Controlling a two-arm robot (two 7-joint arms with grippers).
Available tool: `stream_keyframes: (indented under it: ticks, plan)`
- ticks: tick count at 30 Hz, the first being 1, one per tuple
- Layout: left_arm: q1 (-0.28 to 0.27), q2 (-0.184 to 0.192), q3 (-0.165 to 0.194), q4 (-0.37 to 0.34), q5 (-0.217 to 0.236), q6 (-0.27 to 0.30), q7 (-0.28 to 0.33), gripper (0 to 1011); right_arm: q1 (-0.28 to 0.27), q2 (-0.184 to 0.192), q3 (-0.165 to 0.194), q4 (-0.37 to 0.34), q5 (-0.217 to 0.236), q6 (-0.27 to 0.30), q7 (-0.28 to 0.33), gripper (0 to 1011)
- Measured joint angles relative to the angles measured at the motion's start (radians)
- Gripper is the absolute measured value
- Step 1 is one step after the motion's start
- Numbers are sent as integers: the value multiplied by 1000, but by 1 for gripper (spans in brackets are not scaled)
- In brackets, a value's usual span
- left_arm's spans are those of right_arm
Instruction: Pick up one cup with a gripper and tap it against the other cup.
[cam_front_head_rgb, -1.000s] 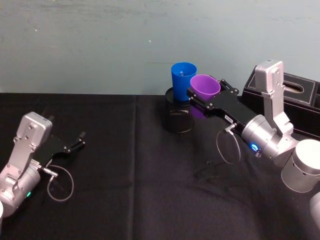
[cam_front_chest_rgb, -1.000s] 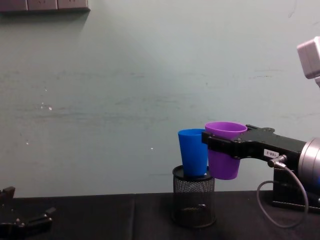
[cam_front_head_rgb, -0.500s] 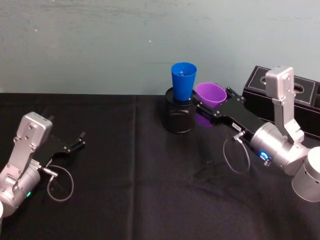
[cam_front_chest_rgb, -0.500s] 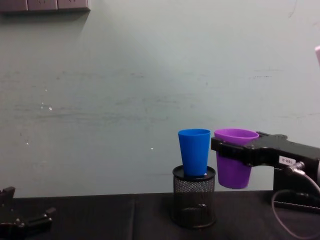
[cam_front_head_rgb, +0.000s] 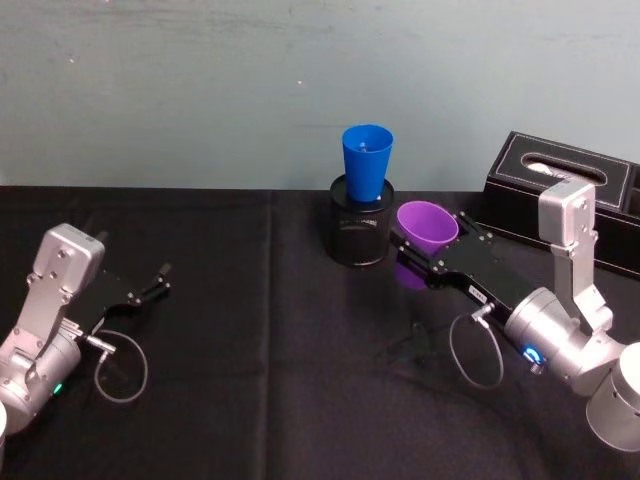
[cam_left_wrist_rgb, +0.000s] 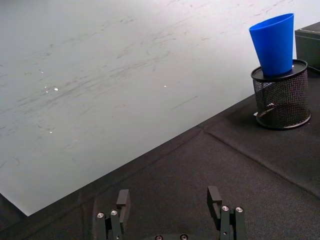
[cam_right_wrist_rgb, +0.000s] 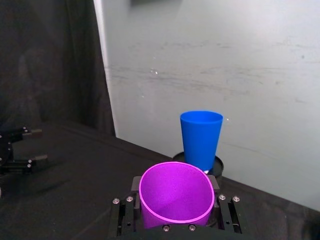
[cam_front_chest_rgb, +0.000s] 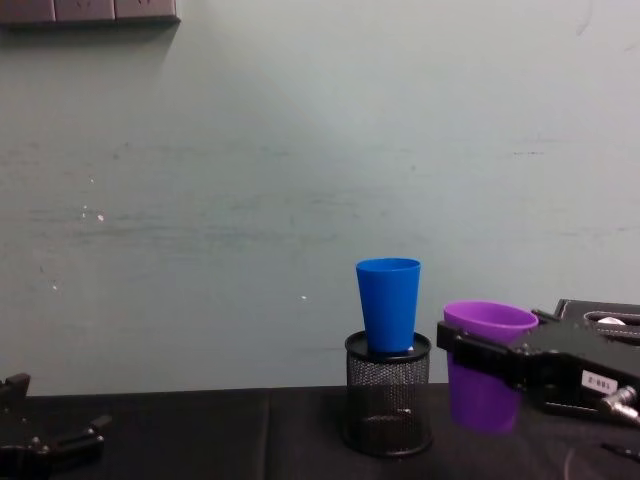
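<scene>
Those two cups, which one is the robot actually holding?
The purple cup, clamped in the right gripper; the blue cup sits free on the mesh holder.

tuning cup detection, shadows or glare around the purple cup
Head view: the purple cup, in the right gripper, throws no purple tint on the black cloth; the purple under the gripper finger is the cup's own lower body. Chest view: no glare on it or the blue cup. Left wrist view: left gripper dark against cloth.

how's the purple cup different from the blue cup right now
The purple cup is gripped in the right claw above the table; the blue cup stands free on the black mesh holder. The purple cup's rim sits lower than the blue cup's. The purple cup looks wider-mouthed, the blue cup slimmer. Both are upright, tapered, and not touching.
</scene>
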Motion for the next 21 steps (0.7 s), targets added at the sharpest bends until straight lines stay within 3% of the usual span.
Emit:
stream_keyframes:
  ticks: [10, 21]
  plan:
    - [0, 0, 0, 0, 0, 0, 0, 1011, -10, -8, -13, 32, -24, -19, -10, 757]
    - [0, 0, 0, 0, 0, 0, 0, 1011, -25, -14, -43, 62, -81, -50, -12, 758]
